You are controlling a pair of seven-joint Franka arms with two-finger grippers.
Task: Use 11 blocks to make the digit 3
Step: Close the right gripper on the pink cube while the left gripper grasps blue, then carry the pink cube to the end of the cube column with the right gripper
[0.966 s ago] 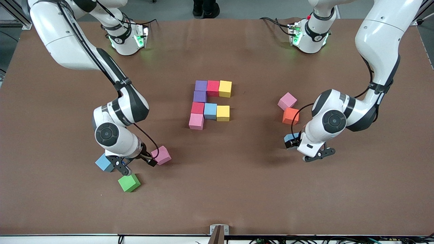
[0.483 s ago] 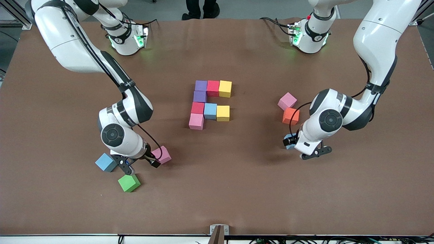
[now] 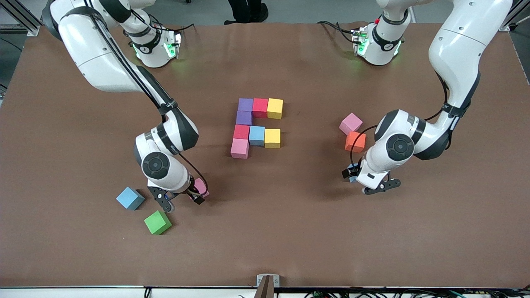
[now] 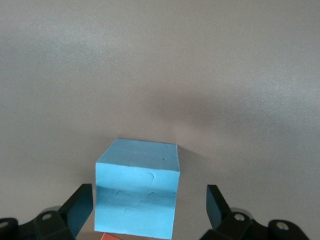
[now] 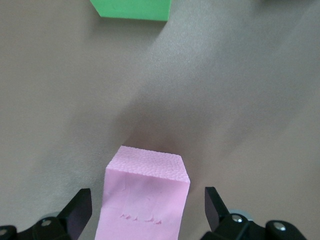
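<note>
The partial figure has a purple (image 3: 245, 104), red (image 3: 260, 107), yellow (image 3: 275, 108) bar. Below it come a purple cube (image 3: 244, 118), then a red (image 3: 241, 131), light blue (image 3: 256, 135), yellow (image 3: 272, 138) bar, then a pink cube (image 3: 239, 148). My right gripper (image 3: 198, 191) is open astride a loose pink cube (image 3: 201, 186) on the table, with gaps on both sides in the right wrist view (image 5: 148, 210), cube (image 5: 145, 175). My left gripper (image 3: 351, 174) is open astride a light blue cube (image 3: 352, 169), also with gaps, gripper (image 4: 148, 207), cube (image 4: 140, 170).
A pink cube (image 3: 351, 123) and an orange cube (image 3: 355, 141) lie beside the left arm's wrist. A light blue cube (image 3: 130, 198) and a green cube (image 3: 157, 222) lie near the right gripper. The green cube also shows in the right wrist view (image 5: 132, 7).
The right gripper has moved from beside the light blue cube onto the pink cube. The left gripper has shifted slightly toward the right arm's end over its light blue cube.
</note>
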